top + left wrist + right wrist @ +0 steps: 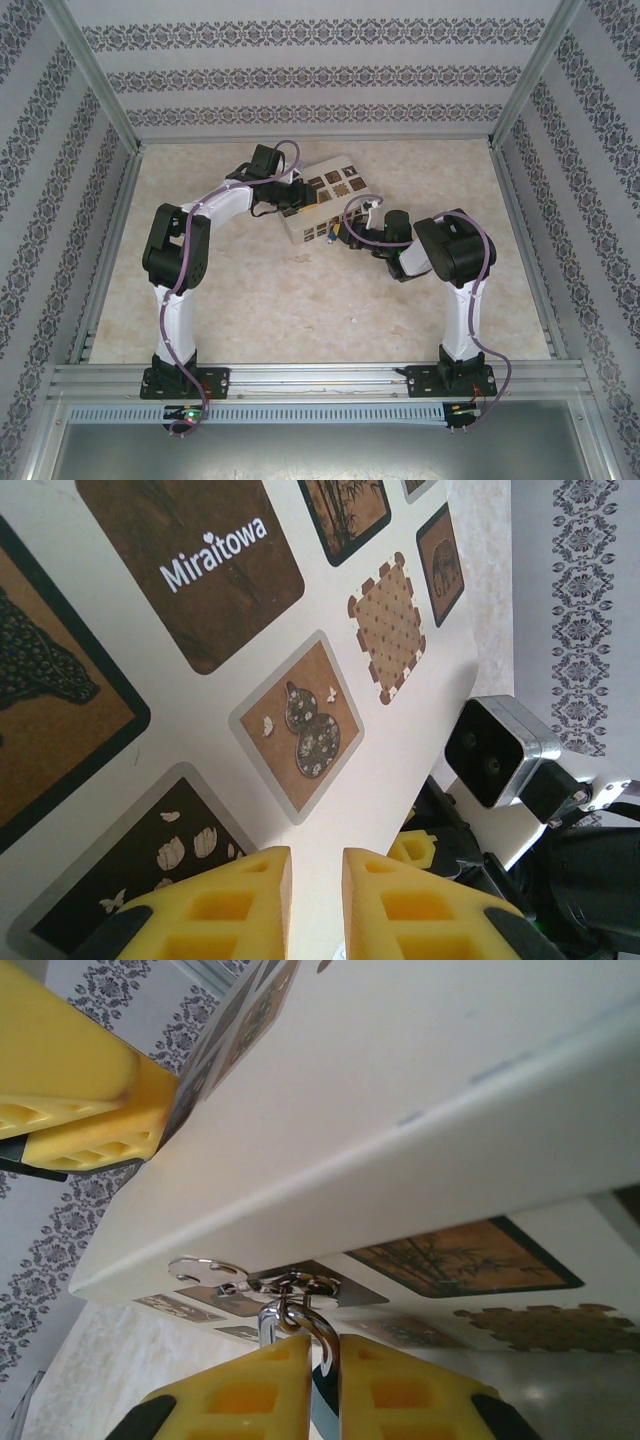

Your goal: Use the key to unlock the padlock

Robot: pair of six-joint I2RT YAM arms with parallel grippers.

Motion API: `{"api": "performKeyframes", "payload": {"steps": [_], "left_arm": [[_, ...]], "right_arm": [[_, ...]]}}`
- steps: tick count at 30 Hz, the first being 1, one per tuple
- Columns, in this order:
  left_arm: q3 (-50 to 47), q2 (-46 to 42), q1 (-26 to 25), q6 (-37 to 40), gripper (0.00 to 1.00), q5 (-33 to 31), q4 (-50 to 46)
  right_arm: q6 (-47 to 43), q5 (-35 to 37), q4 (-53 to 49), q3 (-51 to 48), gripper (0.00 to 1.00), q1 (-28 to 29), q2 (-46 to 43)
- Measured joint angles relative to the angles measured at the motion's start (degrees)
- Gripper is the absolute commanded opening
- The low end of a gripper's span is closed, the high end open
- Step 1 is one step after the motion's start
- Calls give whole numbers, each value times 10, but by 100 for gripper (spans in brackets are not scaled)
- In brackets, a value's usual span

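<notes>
Your right gripper (322,1348) is clamped on the padlock (272,1325), its blue body mostly hidden between the fingers. You cannot tell whether the left gripper (316,862) holds anything.

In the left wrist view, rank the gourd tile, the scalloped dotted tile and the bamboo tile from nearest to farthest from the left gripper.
1. The gourd tile, just ahead of the left gripper.
2. The scalloped dotted tile, beyond it, slightly right.
3. The bamboo tile, at the top edge, farthest.
</notes>
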Motion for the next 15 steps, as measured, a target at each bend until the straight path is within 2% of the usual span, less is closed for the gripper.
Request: {"api": "performKeyframes", "payload": {"steps": [4,8,15], "left_arm": [[-2,0,0,0,20,0,4],[-3,0,0,0,20,0,8],[-8,-1,0,0,20,0,16]], "right_arm": [[1,9,-5,3,9,3,0],[8,10,-9,5,1,3,0],[25,31,-1,0,0,9,0]]}}
